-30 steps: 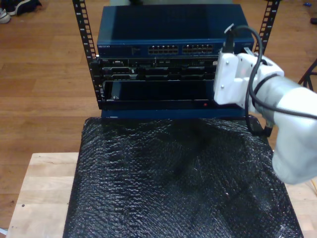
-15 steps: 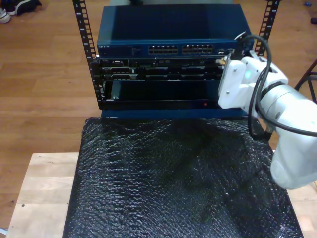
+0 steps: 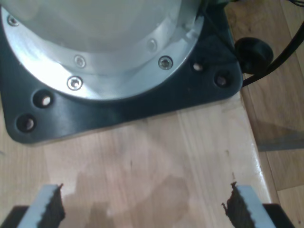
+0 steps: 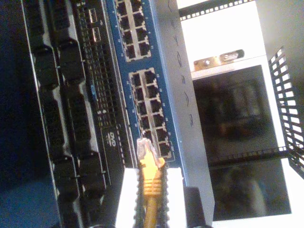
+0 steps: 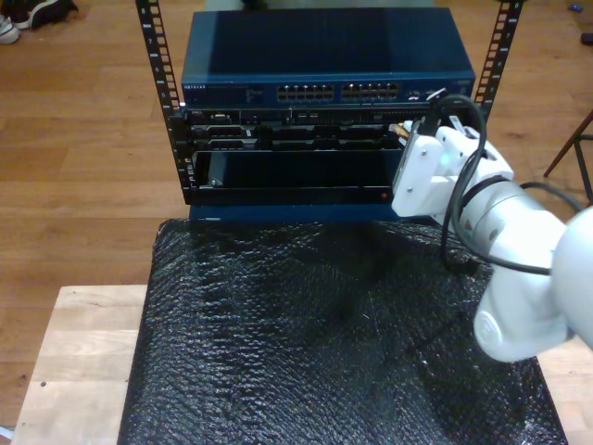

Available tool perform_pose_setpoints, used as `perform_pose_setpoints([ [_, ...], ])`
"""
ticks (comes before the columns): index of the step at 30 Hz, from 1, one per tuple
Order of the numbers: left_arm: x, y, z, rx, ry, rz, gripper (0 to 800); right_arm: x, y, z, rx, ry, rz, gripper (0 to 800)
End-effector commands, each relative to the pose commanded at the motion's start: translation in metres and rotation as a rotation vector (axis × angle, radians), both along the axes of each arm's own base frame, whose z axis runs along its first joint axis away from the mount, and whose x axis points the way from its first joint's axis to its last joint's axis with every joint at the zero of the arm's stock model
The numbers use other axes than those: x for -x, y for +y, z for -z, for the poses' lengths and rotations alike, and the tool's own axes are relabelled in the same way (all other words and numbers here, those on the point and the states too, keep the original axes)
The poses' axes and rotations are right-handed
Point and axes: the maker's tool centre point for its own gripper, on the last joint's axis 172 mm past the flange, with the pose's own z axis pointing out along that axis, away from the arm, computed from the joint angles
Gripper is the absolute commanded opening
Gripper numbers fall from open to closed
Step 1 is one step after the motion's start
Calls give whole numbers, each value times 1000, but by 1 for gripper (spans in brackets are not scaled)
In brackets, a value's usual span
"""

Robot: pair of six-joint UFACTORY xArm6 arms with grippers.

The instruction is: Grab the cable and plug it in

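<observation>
1. The second tool [image 4: 151, 190] is clenched on the yellow-orange cable [image 4: 151, 178], its clear plug [image 4: 144, 148] just short of the blue network switch [image 4: 147, 95] ports.
2. The first tool [image 3: 142, 209] is released above the wooden worktop [image 3: 156, 156], a black base plate [image 3: 142, 102] at its 12 o'clock.

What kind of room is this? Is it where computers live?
Probably a robot test lab, not a real server room: a blue network switch with rows of ports sits in a small black metal rack on a wooden floor, with black bubble wrap covering a wooden table.
</observation>
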Motion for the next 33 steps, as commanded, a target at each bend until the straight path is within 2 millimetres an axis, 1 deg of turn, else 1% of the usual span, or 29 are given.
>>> perform_pose_setpoints([
  [1, 0, 0, 0, 0, 0, 0, 800, -3, 1, 3, 12, -9, 2, 0],
  [6, 0, 0, 0, 0, 0, 0, 800, -26, -3, -1, 47, -68, 55, 0],
  [9, 0, 0, 0, 0, 0, 0, 800, -34, 3, -4, 48, -94, 59, 0],
  [11, 0, 0, 0, 0, 0, 0, 800, -37, 4, -5, 41, -99, 74, 0],
  [14, 0, 0, 0, 0, 0, 0, 800, -42, 6, -3, 52, -106, 93, 0],
  [16, 0, 0, 0, 0, 0, 0, 800, -43, 3, 3, 77, -102, 114, 0],
  [18, 0, 0, 0, 0, 0, 0, 800, -44, -2, 4, 92, -106, 142, 0],
  [21, 0, 0, 0, 0, 0, 0, 800, -45, -2, -1, 107, -144, 168, 0],
  [24, 0, 0, 0, 0, 0, 0, 800, -47, -6, 6, 124, -149, 202, 0],
  [27, 0, 0, 0, 0, 0, 0, 800, -47, -1, 3, 115, -163, 212, 0],
  [30, 0, 0, 0, 0, 0, 0, 800, -50, 0, 8, 108, -174, 232, 0],
  [33, 0, 0, 0, 0, 0, 0, 800, -54, 5, 7, 116, -193, 253, 0],
])
